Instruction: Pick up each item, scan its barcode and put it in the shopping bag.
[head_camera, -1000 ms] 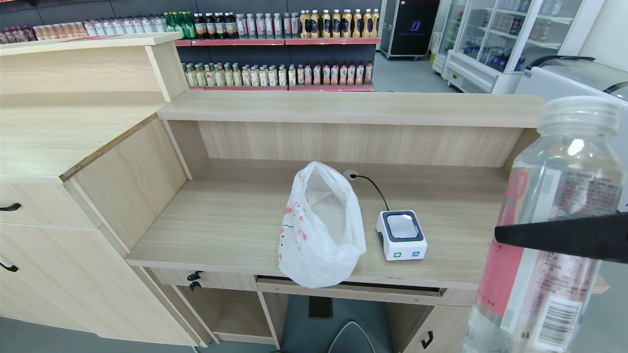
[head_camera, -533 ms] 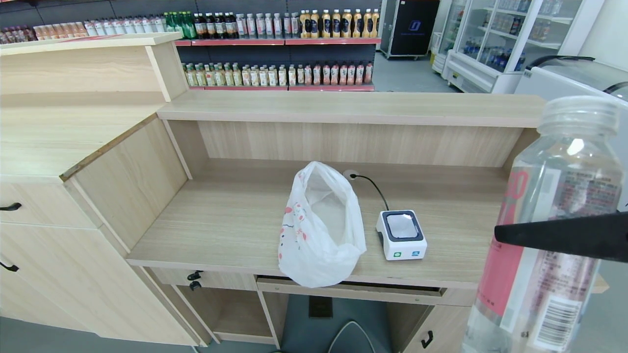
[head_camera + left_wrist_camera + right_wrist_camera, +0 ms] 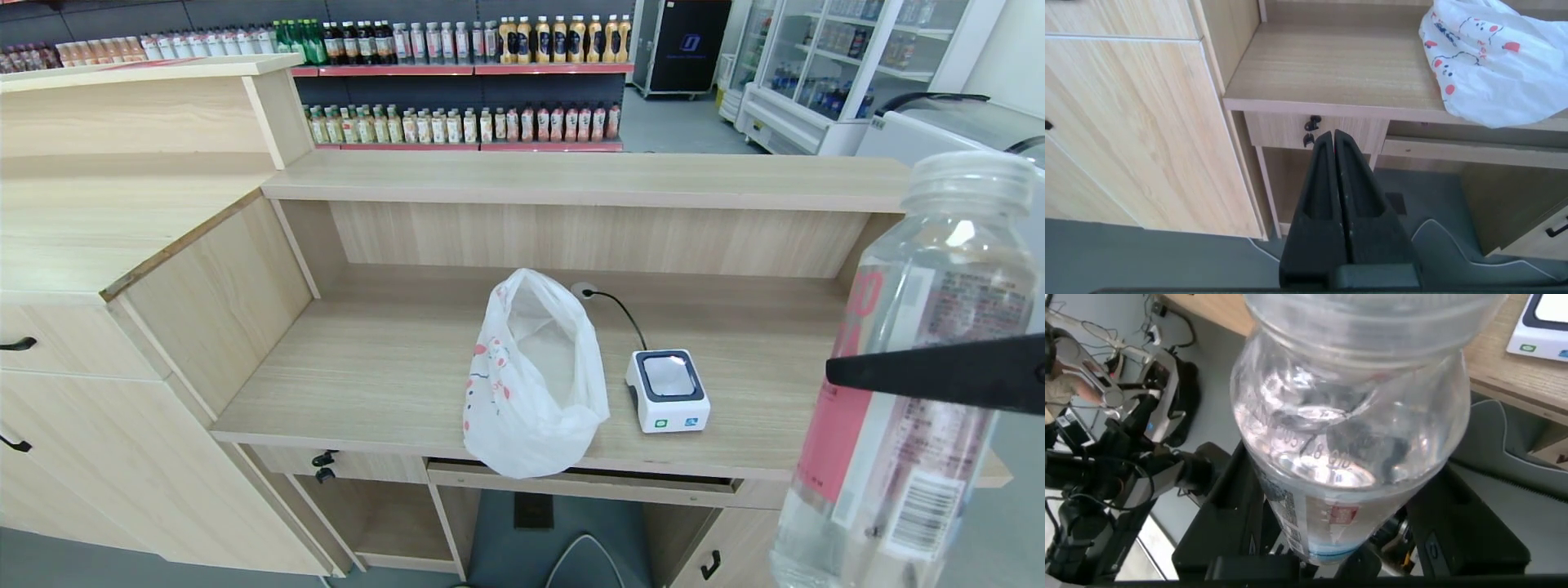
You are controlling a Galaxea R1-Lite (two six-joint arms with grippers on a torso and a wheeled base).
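Clear pink-labelled plastic bottle [image 3: 939, 269] clamped in right gripper [image 3: 939, 384], frame right, apart from white box scanner [image 3: 668, 390] at centre; scan and bagging pending. White plastic shopping bag [image 3: 531, 384] seemingly empty. Left gripper [image 3: 1333, 163] closed.

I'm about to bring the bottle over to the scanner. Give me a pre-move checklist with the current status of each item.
1. Grip: the right gripper clamps the bottle, which is upright: ok.
2. Barcode facing the scanner: not ok. It faces the head camera and likely needs turning.
3. Scanner window uncovered: ok.
4. Shopping bag mouth open, standing beside the scanner: ok.
5. Left gripper out of the way: ok. It is shut, low in front of the counter.
6. Bottle cap tight: cannot tell.
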